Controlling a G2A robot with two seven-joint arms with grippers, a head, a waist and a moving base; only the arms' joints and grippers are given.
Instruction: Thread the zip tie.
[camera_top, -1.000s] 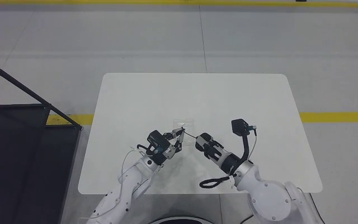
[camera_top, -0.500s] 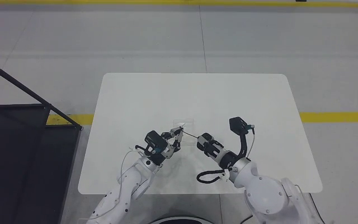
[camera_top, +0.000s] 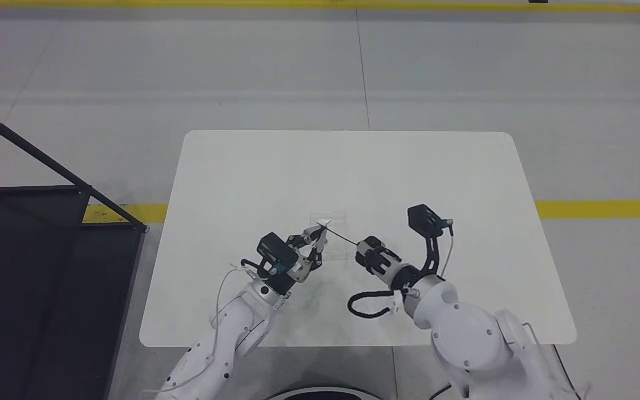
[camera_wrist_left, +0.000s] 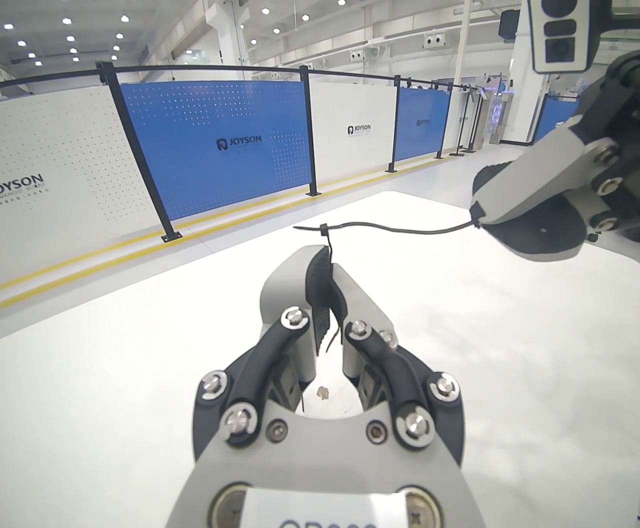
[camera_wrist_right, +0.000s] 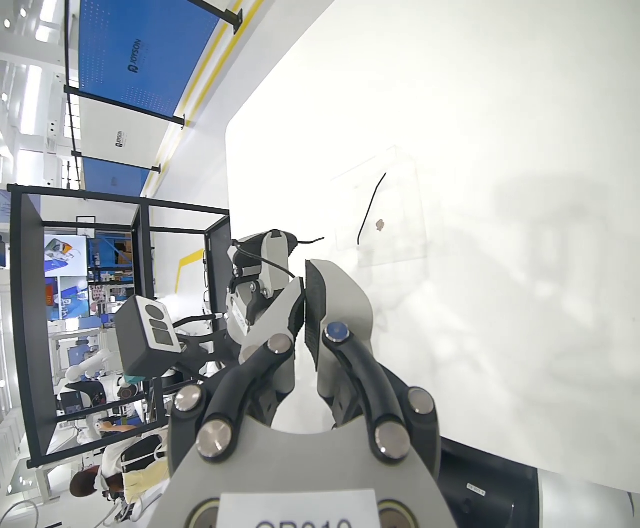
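Top view: both hands sit over the white, round-cornered worktop (camera_top: 450, 180), about midway between its side edges and nearer the edge closest to the robot than the far one. The left hand (camera_top: 314, 242) and the right hand (camera_top: 364, 250) point at each other, near but not touching. A thin black plastic zip tie (camera_top: 338, 238) is stretched between them.

In the left wrist view, the left hand (camera_wrist_left: 327, 265) is closed on the zip tie's strap. The strap rises from between the pads to the small square head (camera_wrist_left: 324, 229) just above the fingertips. A second length of the zip tie (camera_wrist_left: 400, 230) passes through that head. Its short tip pokes out on one side, and on the other it runs in a shallow sag to the right hand (camera_wrist_left: 476, 216), whose fingertips are pinched shut on it. The zip tie hangs clear of the worktop.

In the right wrist view, the right hand (camera_wrist_right: 304, 282) has its pads pressed together on the black strand (camera_wrist_right: 275, 265). Beyond it, a clear square sheet (camera_wrist_right: 400, 240) lies flat on the worktop with a small brown speck (camera_wrist_right: 380, 225) on it.
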